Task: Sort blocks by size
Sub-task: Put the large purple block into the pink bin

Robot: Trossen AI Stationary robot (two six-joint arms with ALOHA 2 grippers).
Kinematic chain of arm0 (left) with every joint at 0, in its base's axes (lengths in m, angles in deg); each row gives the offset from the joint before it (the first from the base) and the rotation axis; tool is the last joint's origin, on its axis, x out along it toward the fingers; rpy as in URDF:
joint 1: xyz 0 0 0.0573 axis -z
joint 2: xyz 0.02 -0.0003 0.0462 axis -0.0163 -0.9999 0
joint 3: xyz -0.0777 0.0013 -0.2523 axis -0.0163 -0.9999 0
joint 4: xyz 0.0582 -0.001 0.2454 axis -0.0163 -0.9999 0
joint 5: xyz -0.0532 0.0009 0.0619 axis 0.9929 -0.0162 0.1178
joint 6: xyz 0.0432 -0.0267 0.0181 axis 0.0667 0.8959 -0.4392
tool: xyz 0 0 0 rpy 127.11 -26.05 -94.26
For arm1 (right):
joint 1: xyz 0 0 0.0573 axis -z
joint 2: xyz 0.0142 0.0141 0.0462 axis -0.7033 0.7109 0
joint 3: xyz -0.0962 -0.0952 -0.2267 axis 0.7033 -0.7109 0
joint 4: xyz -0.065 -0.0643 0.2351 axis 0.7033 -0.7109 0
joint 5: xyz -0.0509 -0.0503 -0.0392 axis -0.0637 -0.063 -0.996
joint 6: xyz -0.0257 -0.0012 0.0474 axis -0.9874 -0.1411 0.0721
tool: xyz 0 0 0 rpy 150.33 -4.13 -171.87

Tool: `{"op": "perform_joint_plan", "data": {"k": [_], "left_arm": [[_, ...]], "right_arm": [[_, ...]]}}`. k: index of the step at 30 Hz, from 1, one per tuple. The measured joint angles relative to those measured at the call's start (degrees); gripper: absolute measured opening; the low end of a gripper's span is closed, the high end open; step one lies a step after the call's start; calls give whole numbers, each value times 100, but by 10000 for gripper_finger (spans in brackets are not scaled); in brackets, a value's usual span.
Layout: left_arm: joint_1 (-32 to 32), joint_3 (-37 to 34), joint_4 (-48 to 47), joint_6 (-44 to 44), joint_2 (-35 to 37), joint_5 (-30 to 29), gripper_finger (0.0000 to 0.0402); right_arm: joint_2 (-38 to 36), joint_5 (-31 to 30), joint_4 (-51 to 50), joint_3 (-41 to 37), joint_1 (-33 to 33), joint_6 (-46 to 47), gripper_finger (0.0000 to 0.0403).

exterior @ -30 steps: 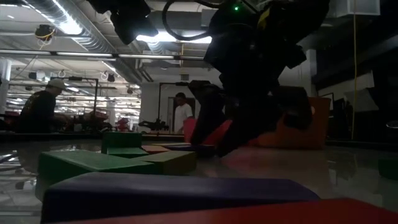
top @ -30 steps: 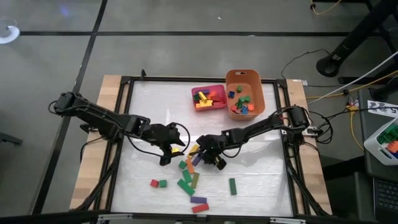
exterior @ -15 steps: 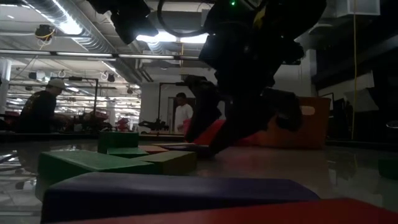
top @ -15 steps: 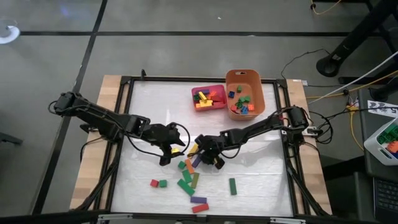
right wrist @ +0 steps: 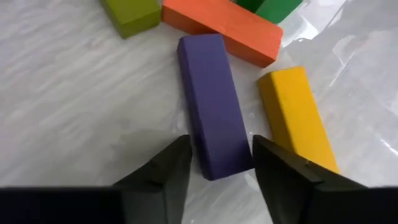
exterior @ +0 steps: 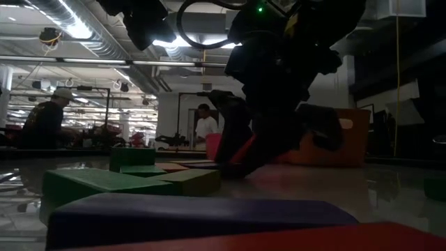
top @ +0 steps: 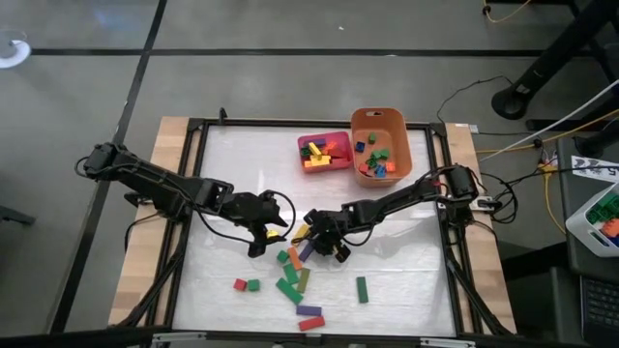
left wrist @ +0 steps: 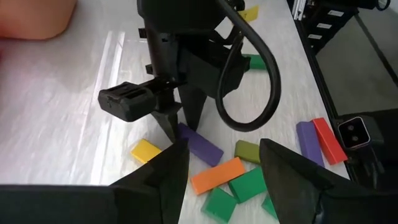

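Loose blocks lie in a heap at the table's middle: a purple bar (right wrist: pixel 214 93), a yellow bar (right wrist: pixel 295 118), an orange bar (right wrist: pixel 224 28) and green ones (top: pixel 287 290). My right gripper (right wrist: pixel 221 140) stands low over the heap, closing on the purple bar (top: pixel 307 249); in the high view it shows as right gripper (top: pixel 324 242). My left gripper (top: pixel 263 237) hovers open just left of the heap, and nothing shows between the fingers of that left gripper (left wrist: pixel 224 146). My right gripper is closing on the purple bar's two long sides near one end (right wrist: pixel 217 155) between its two fingers. The fingers slant down from the table's right side and lie across the bar. The bar lies flat on the table beside the yellow bar.
A pink tray (top: pixel 346 145) and an orange tub (top: pixel 406 145) with blocks in them stand at the far middle. More blocks lie near the front: a red cube (top: pixel 240 285), a green cube (top: pixel 253 285), a green bar (top: pixel 361 289), a purple bar (top: pixel 309 310), a red bar (top: pixel 310 324).
My right gripper has turned a little in place over the purple bar. The blocks lie where they lay before.
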Motion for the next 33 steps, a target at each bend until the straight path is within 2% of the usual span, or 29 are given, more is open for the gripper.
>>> {"op": "perform_joint_plan", "data": {"k": [8, 13, 18, 23, 27, 30, 33], "left_arm": [[132, 0, 4, 17, 0, 0, 182], [288, 0, -28, 161, 48, 2, 182], [446, 0, -202, 306, 249, -50, 182], [583, 4, -353, 420, 380, -293, 182], [652, 4, -526, 530, 396, -341, 182], [678, 4, -665, 603, 398, -348, 182], [678, 4, -713, 579, 400, -369, 182]], "right_arm": [[10, -5, 74, 0, -2, -2, 100], [-84, -12, -30, 5, -2, -2, 102], [-344, -259, -1038, 533, 2, -75, 109], [-420, -1352, -2624, 1323, 5, -663, 104], [-460, -2943, -3557, 1980, 64, -1207, 103], [-453, -3999, -3873, 2249, 260, -1427, 103], [-453, -4528, -3912, 2411, 601, -1530, 102]]}}
